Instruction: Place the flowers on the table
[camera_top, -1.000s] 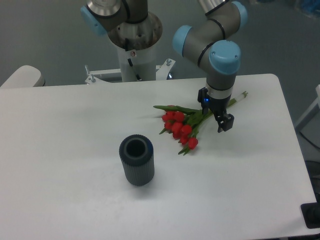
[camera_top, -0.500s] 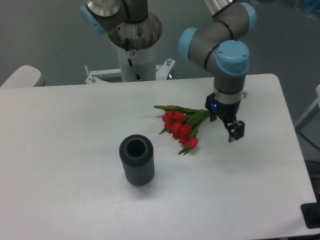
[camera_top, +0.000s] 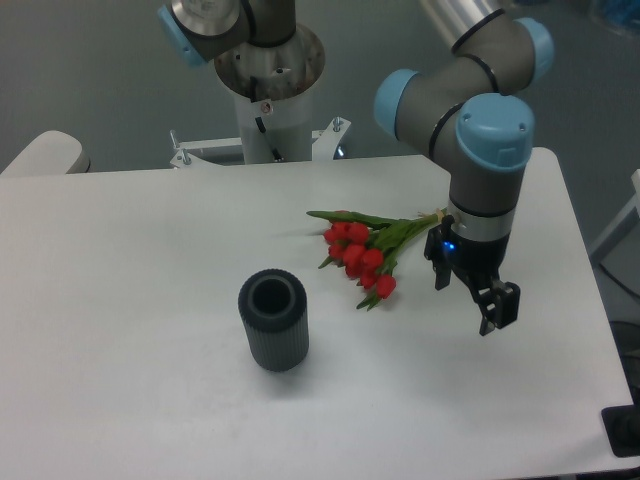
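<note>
The flowers, a bunch of red tulip buds with green leaves and stems, lie flat on the white table, buds toward the middle and stems running back right under my arm. My gripper hangs above the table to the right of the bunch, apart from it. Its fingers are spread and hold nothing.
A dark grey ribbed cylindrical vase stands upright front left of the flowers, its mouth open upward. The robot base stands behind the table's far edge. The table's right edge runs close to my arm.
My gripper has left the flower stems and moved right and toward the front of the table, rising a little. The flowers stay lying on the table.
</note>
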